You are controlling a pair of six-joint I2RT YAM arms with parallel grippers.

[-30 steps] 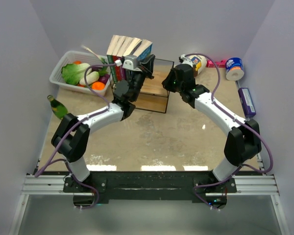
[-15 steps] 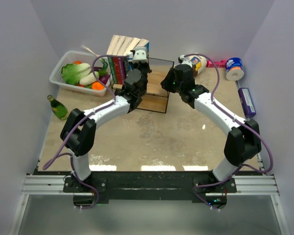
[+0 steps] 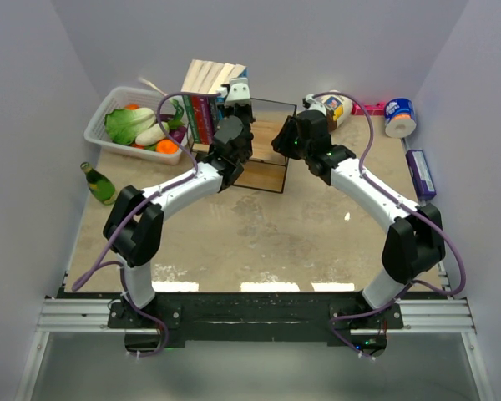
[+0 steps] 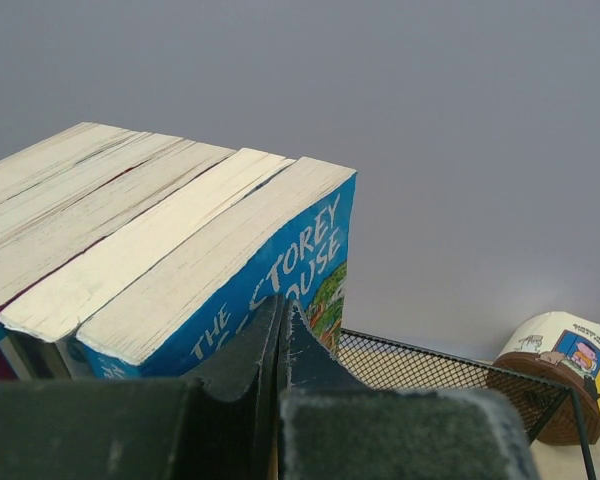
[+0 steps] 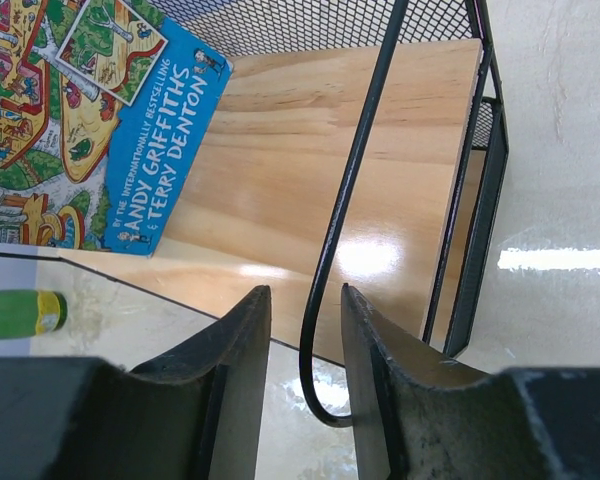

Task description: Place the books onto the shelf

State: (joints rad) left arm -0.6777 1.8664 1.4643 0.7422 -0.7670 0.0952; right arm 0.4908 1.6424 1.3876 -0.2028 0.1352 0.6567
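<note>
While your left gripper (image 4: 283,308) has its jaws pressed fully together with nothing between them, its tip sits right at the cover of the blue Treehouse book (image 4: 235,255). You cannot tell from the wrist view whether it actually touches that cover. From above, this gripper (image 3: 236,93) is at the right side of the books (image 3: 207,88), which stand on end in a row with their cream page edges up, leaning left. The blue book is the rightmost of the row.

Your right gripper (image 5: 305,300) has its jaws apart, and a thin black wire (image 5: 352,190) of the frame runs through the gap without being clamped. Beyond it you see the blue book's lower end resting on the wooden board (image 5: 320,170).

The shelf (image 3: 267,171) stands by the table's far edge, about midway along it, with the books at its left end. A white basket (image 3: 98,132) of vegetables sits in the far left corner and a green bottle (image 3: 98,184) by the left edge. A purple box (image 3: 420,173) lies along the right edge.
</note>
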